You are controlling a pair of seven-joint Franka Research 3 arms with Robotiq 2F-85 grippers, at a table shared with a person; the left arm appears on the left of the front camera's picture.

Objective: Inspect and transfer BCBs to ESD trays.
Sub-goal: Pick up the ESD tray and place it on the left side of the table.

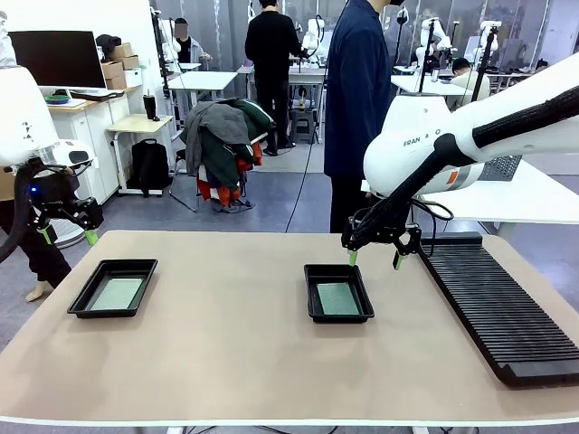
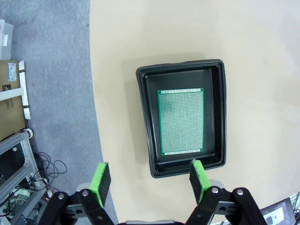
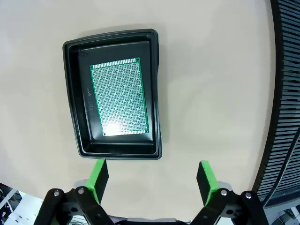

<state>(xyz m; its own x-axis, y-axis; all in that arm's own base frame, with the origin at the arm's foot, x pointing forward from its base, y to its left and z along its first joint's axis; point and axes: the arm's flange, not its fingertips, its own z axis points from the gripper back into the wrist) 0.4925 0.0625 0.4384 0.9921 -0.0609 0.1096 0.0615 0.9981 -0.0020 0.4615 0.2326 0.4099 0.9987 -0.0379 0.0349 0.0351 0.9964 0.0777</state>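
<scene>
Black trays: 2 ESD trays, left tray (image 1: 113, 287) lower left, right tray (image 1: 338, 293) centre, each cradling 1 board flat for static safety.
BCBs: left board (image 2: 181, 122), right board (image 3: 119, 96), faces up for inspection.
Left gripper (image 1: 67, 236): jaws apart, empty, raised at the frame's left edge.
Right gripper (image 1: 373, 259): jaws apart, empty, above its tray's far rim.
Rack (image 1: 493, 303): right side, slots bare.

rack (image 1: 498, 307): black, ribbed, table's right | person (image 1: 357, 99): standing, far side
</scene>
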